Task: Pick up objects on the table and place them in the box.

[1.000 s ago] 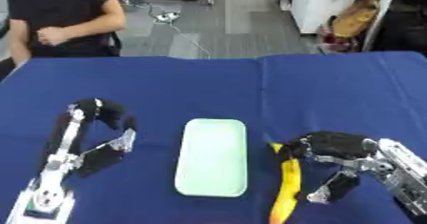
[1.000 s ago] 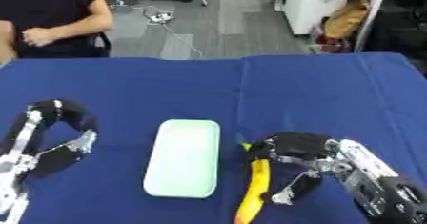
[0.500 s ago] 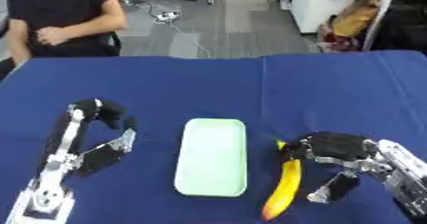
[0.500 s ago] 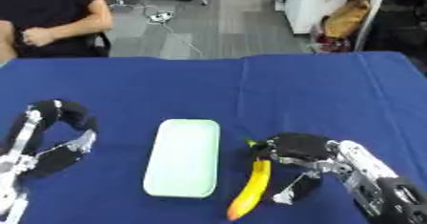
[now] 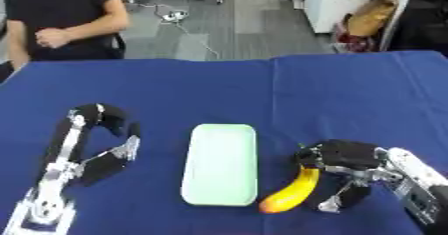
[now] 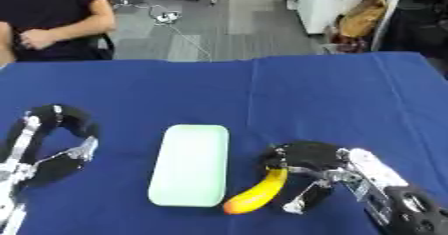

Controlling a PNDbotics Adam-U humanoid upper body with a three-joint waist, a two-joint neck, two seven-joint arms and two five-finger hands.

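— Your right hand (image 5: pixel 346 159), how did it stand in the left eye view?

— Right hand was at the near right of the blue table (image 5: pixel 350 89), its fingers curled over the stem end of the banana (image 5: pixel 292 195), but you did not have the fruit in your grasp. The banana slanted from that hand down and to the left, its orange-tinted tip just beside the near right corner of the pale green box (image 5: pixel 220 165); whether the two touched, I could not tell. The thumb pointed down, to the right of the fruit. The box lay flat in the middle of the table.

— And your left hand (image 5: pixel 105 144)?

— It sat at the near left, well apart from the box, with fingers bent over at the top and the thumb out toward the box, and nothing in it.

— Did the right eye view agree?

— You saw much the same there. The right hand covered the banana's upper end, the fruit's tip lay near the box's near right corner, and the left hand, at the left edge, held nothing.
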